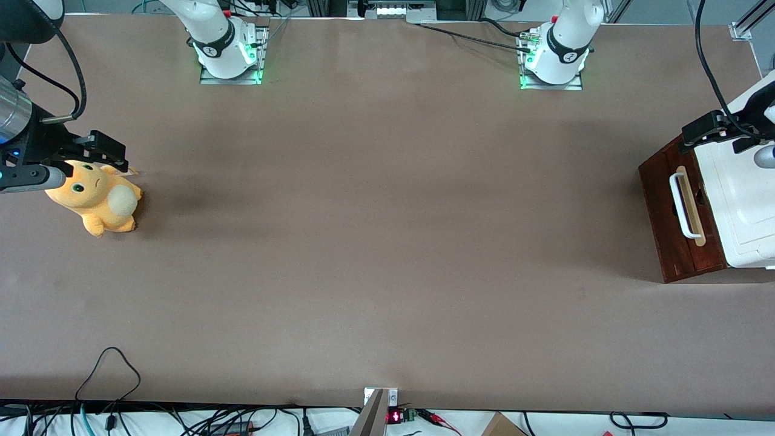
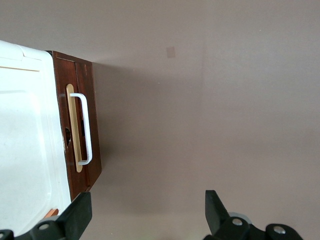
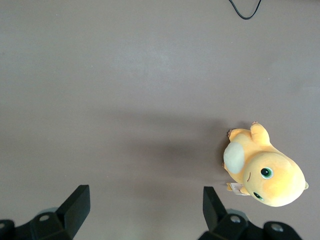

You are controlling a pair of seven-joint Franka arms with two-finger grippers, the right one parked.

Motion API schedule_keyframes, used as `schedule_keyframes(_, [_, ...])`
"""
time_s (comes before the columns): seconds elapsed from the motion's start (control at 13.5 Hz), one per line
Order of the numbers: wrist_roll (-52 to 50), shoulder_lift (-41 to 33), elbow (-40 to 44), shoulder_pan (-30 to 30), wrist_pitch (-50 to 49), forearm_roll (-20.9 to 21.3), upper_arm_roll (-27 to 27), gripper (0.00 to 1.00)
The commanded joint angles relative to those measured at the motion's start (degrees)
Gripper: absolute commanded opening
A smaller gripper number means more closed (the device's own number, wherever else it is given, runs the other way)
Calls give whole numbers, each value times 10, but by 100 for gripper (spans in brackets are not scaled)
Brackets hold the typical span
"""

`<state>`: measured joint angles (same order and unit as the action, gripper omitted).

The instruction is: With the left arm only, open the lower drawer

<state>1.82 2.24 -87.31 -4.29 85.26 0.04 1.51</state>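
Left wrist view showed the gripper [image 2: 145,220] spread wide, empty, apparently above the cabinet, approach stage; next: descend to the lower drawer's [image 2: 82,125] white handle [image 2: 83,128].

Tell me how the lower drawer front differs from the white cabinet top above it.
The lower drawer front is dark reddish-brown wood; the cabinet top is glossy white. The drawer carries a white U-shaped handle on a pale strip; the cabinet top shows none. Both belong to one unit at the working arm's end of the table. The tool hangs open above the table, not touching the handle.
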Motion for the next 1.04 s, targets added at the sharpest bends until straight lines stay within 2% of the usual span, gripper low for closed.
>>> schedule_keyframes(0.0, [3,11,23,6,-25,-3,-5,100])
schedule_keyframes(0.07, [3,11,23,6,-25,0,-5,100])
schedule_keyframes(0.22, [2,12,23,11,-25,31,-2,100])
schedule_keyframes(0.96, [29,20,10,12,-28,26,-3,100])
